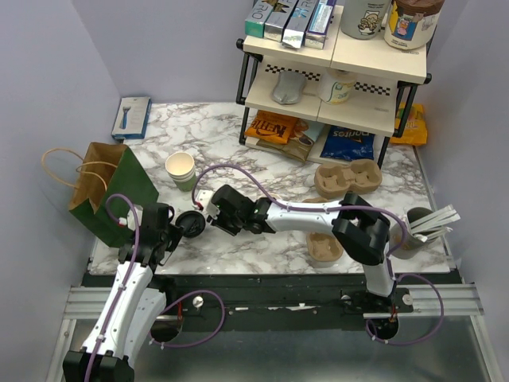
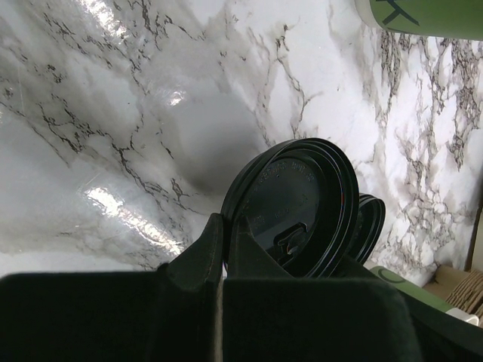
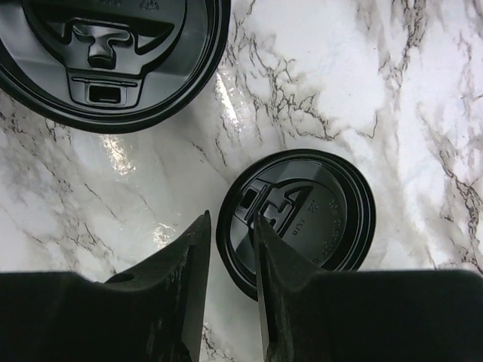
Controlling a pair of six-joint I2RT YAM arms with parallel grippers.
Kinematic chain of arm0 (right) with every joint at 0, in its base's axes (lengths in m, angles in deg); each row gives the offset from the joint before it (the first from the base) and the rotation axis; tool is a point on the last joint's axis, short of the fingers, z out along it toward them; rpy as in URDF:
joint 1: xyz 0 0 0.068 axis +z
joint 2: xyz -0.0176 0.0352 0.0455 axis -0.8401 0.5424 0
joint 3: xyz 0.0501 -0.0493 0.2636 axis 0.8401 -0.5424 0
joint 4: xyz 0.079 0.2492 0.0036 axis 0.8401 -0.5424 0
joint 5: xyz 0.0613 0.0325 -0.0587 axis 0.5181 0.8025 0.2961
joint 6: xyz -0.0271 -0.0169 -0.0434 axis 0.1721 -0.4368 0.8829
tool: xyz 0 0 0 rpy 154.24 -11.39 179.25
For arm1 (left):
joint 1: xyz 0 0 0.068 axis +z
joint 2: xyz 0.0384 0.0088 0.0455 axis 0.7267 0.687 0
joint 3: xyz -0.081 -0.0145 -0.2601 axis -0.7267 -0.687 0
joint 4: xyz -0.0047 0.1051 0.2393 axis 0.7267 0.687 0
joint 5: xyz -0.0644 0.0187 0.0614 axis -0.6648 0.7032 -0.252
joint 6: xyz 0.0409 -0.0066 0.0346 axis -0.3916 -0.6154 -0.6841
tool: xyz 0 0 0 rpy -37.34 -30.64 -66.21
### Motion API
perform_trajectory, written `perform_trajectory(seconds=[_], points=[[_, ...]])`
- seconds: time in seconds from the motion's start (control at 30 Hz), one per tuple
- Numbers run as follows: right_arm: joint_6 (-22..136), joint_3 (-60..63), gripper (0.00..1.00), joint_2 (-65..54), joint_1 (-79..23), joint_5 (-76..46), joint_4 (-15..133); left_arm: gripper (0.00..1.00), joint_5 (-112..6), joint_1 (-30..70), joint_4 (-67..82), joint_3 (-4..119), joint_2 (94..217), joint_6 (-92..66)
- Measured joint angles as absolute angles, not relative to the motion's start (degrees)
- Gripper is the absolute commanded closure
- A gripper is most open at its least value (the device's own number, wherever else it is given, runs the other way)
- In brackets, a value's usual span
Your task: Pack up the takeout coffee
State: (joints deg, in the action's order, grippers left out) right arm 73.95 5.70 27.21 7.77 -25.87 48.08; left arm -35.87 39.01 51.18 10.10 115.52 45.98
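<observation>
The left gripper [image 2: 224,226] is pinched fully shut on the rim of a round black lid [image 2: 298,211], holding it tilted over the marble table [image 2: 113,113]. Beside it, the right gripper [image 3: 230,226] stands part-way open, its fingers astride the edge of a second black lid [image 3: 302,219] that lies flat (they do not look clamped on it). Both lids have a moulded sip tab and raised lettering too small to read. Beyond them a stack of green paper cups [image 1: 180,169], cream-rimmed and uncovered, stands upright near a green paper bag [image 1: 111,191]. On the far shelf rack [image 1: 358,115], a blue bag [image 1: 347,145] reads Doritos.
</observation>
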Motion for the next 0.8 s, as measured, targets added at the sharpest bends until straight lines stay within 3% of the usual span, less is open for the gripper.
perform_trajectory(seconds=[0.17, 0.8], points=[[73.71, 6.35, 0.69, 28.83, 7.77, -26.26, 46.79, 1.00, -36.55, 39.01, 50.39, 9.68, 115.52, 45.82], [69.84, 9.76, 0.69, 28.83, 7.77, -25.98, 43.38, 1.00, -37.57, 39.01, 48.91, 9.23, 115.55, 45.30]])
